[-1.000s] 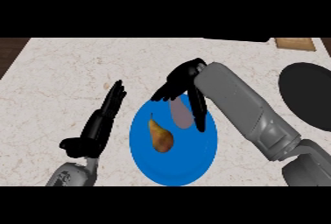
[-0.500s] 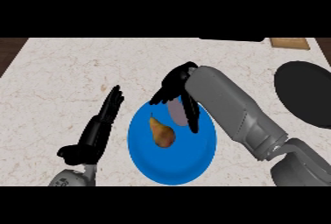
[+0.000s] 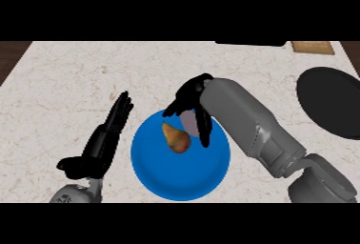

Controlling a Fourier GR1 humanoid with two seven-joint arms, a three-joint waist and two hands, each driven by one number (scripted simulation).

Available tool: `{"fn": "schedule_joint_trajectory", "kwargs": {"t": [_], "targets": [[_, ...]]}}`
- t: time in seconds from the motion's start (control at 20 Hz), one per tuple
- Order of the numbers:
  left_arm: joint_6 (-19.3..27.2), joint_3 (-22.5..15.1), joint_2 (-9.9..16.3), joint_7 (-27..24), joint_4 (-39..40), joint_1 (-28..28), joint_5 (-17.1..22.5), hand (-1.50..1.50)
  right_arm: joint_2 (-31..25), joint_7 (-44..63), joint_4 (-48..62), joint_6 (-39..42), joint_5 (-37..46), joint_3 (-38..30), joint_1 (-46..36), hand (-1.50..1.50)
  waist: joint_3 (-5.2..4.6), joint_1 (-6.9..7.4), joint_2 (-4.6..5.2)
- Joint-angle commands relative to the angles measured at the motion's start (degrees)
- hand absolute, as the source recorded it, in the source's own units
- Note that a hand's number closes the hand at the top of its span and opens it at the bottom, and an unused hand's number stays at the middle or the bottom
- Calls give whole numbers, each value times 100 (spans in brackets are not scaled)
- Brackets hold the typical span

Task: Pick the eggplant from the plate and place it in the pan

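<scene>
A blue plate lies on the marble counter, near the front. On its far part rests a pale purple eggplant, with an orange-brown pear-shaped fruit just to its left. My right hand reaches down over the eggplant, fingers at its left side and thumb down its right side, so most of it is hidden. The black pan sits at the right edge, apart from the plate. My left hand rests open beside the plate's left rim, fingers straight.
A wooden board and a dark object lie at the counter's far edge. My right forearm crosses the plate's right side. Bare marble stretches to the left and between the plate and the pan.
My right hand has come down and toward me onto the eggplant, its fingers closing round it. The left hand has hardly moved.
</scene>
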Motion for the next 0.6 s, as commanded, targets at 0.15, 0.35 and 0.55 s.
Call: {"fn": "schedule_joint_trajectory", "kwargs": {"t": [0.15, 0.35, 0.55], "targets": [[122, 10, -52, 244, -284, 10, -113, 0, 16, -700, 85, 232, 669, 418, 486, -150, 5, -60, 35], [62, -64, -145, -163, 109, 192, -216, 0, 225, -740, -191, 447, 654, 647, 614, 150, 0, 34, 74], [-84, 157, -7, 236, -45, -147, -28, 0, 225, -1221, -608, 95, 886, 915, 784, 150, 4, 9, 61]]}}
